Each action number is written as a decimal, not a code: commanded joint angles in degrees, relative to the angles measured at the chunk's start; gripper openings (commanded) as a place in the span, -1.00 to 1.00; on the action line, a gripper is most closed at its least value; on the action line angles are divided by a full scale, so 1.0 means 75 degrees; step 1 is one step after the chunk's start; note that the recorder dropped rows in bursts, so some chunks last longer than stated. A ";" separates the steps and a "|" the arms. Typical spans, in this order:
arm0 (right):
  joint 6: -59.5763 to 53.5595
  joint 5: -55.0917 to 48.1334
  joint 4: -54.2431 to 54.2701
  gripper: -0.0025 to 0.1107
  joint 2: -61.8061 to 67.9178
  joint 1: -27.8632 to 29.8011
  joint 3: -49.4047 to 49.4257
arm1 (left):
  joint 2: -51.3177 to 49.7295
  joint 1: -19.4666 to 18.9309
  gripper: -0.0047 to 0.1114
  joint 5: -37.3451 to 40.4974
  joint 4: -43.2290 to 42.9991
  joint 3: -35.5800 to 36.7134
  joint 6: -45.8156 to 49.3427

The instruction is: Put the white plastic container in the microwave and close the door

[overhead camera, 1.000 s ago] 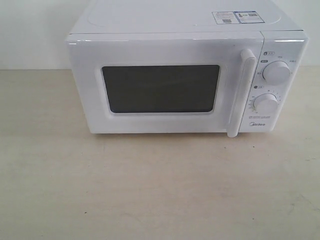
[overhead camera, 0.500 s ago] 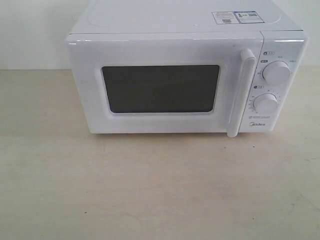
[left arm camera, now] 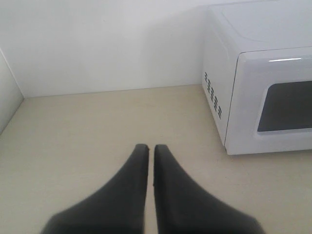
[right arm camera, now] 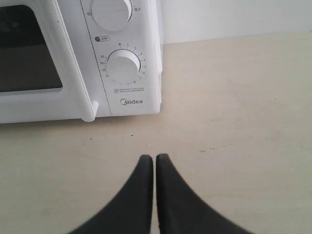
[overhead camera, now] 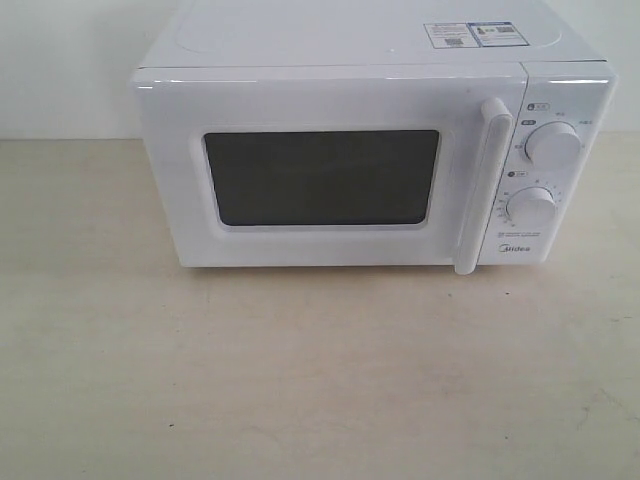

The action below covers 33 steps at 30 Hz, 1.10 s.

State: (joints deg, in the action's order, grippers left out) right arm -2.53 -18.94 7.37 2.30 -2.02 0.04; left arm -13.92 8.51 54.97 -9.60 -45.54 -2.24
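Observation:
The white microwave (overhead camera: 370, 150) stands at the back of the beige table, its door (overhead camera: 320, 165) closed flat, dark window (overhead camera: 322, 177) facing me, vertical handle (overhead camera: 478, 185) beside the two knobs. The white plastic container shows in no view. My left gripper (left arm camera: 151, 147) is shut and empty above bare table, off the microwave's (left arm camera: 253, 83) vented side. My right gripper (right arm camera: 154, 158) is shut and empty too, in front of the knob panel (right arm camera: 124, 63). Neither gripper appears in the exterior view.
The beige table (overhead camera: 300, 380) stretches in front of the microwave. A white wall (left arm camera: 97, 44) runs behind it, with a side panel (left arm camera: 7, 97) at the table's far left edge.

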 commanded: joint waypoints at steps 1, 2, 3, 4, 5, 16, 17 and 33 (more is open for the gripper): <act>-0.0026 0.0020 -0.0029 -0.96 -0.0053 0.0037 -0.0005 | 0.0058 0.0005 -0.84 -0.0011 -0.0059 0.0043 -0.0045; -0.0026 0.0020 -0.0029 -0.96 -0.0053 0.0037 -0.0005 | 0.0058 0.0005 -0.84 -0.0011 -0.0059 0.0043 -0.0045; -0.0026 0.0020 -0.0029 -0.96 -0.0053 0.0037 -0.0005 | 0.0058 0.0005 -0.84 -0.0011 -0.0059 0.0043 -0.0045; -0.0026 0.0020 -0.0029 -0.96 -0.0053 0.0037 -0.0005 | 0.0058 0.0005 -0.84 -0.0011 -0.0059 0.0043 -0.0045; -0.0026 0.0020 -0.0029 -0.96 -0.0053 0.0037 -0.0005 | 0.0058 0.0005 -0.84 -0.0011 -0.0059 0.0043 -0.0045; -0.0008 0.0020 -0.0029 -0.96 -0.0053 0.0037 -0.0005 | 0.0058 0.0005 -0.84 -0.0011 -0.0059 0.0043 -0.0045; -0.0008 0.0020 -0.0029 -0.96 -0.0053 0.0037 -0.0005 | 0.0058 0.0005 -0.84 -0.0011 -0.0059 0.0043 -0.0045; -0.0011 0.0053 -0.0029 -0.96 -0.0053 0.0037 -0.0005 | 0.0058 -0.0014 -0.84 -0.1811 0.0906 0.0534 -0.0287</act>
State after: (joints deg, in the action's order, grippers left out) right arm -2.53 -18.94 7.37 2.30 -2.02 0.04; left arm -13.92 8.51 49.10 -6.28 -44.09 -3.50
